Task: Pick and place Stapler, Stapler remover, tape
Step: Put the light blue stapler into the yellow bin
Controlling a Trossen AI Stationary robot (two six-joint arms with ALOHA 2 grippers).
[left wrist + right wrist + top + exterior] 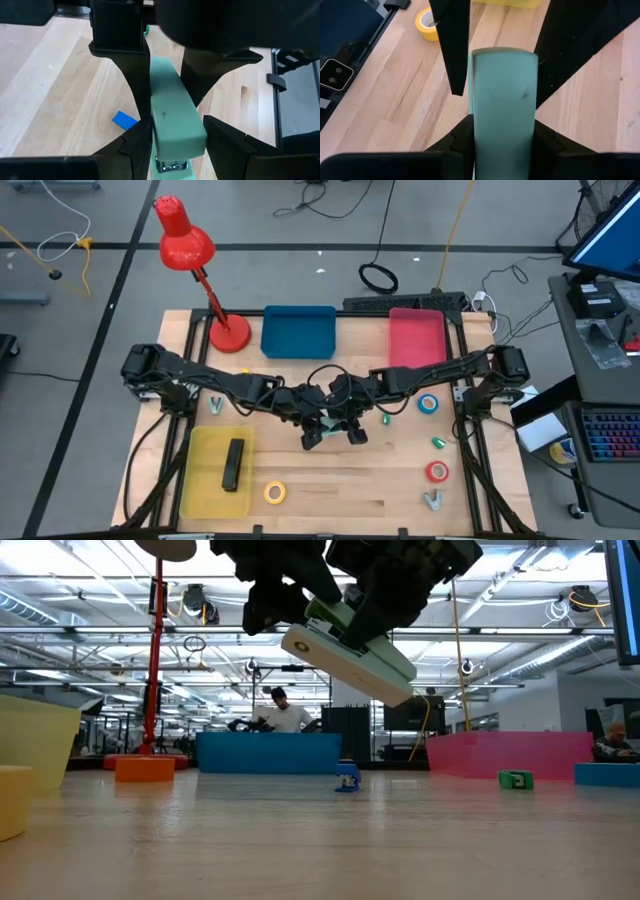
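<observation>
Two claws on one mint-green stapler (pixel 350 655), held tilted in the air above mid-worktop (pixel 340 480). Left claw (pixel 172 137) part open around one end, right claw (pixel 502 132) clamped on the other, fingers flat against its sides. Yellow tape roll (pixel 275 493) just beside the yellow tray (pixel 205 445) with a black stapler (pixel 233 464) inside. Blue tape roll (pixel 429 403) and red tape roll (pixel 437 472) off right.

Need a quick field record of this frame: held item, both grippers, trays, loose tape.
held item: green stapler, lifted off the table, tilted
left gripper: part open around one end of the stapler
right gripper: closed on the other end
yellow tray: holds a black stapler
blue tray: nothing seen inside
pink tray: nothing seen inside
tape on table: yellow roll, red roll, blue roll
</observation>
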